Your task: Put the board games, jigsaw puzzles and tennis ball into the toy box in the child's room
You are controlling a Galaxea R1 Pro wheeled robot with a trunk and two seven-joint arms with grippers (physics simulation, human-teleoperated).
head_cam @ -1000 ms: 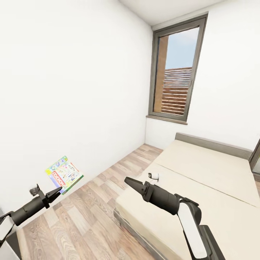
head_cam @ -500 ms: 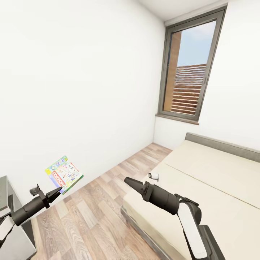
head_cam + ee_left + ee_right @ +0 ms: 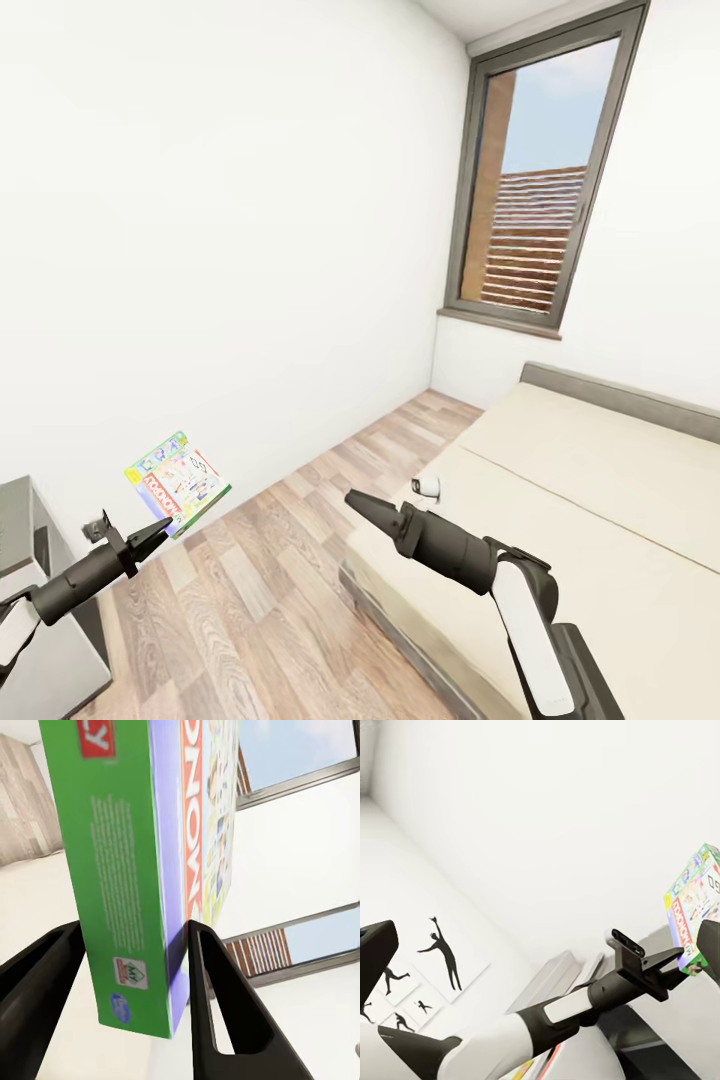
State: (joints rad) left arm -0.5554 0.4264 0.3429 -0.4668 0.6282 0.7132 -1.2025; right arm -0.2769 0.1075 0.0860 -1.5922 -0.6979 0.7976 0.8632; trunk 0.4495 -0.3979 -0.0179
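Observation:
A green-bordered board game [image 3: 178, 482] with a red logo hangs in the air at the lower left, pinched by its bottom edge in my left gripper [image 3: 160, 528]. The left wrist view shows the box's [image 3: 127, 870] green side between the two black fingers [image 3: 217, 1005], which are shut on it. My right gripper [image 3: 352, 497] is held out over the near corner of the cream bed [image 3: 600, 470]; its fingers stand far apart in the right wrist view, with nothing between them. That view also catches my left arm holding the game [image 3: 694, 907].
A grey cabinet top [image 3: 20, 520] sits at the lower left edge against the white wall. Wood-plank floor [image 3: 280, 560] runs between the wall and the bed toward a tall window [image 3: 540, 190] with slatted shutters. Black silhouette pictures [image 3: 442, 952] hang on a wall.
The camera has turned left: window and bed slid right in the picture and the grey cabinet came into view. Both arms hold the same pose, the game still gripped.

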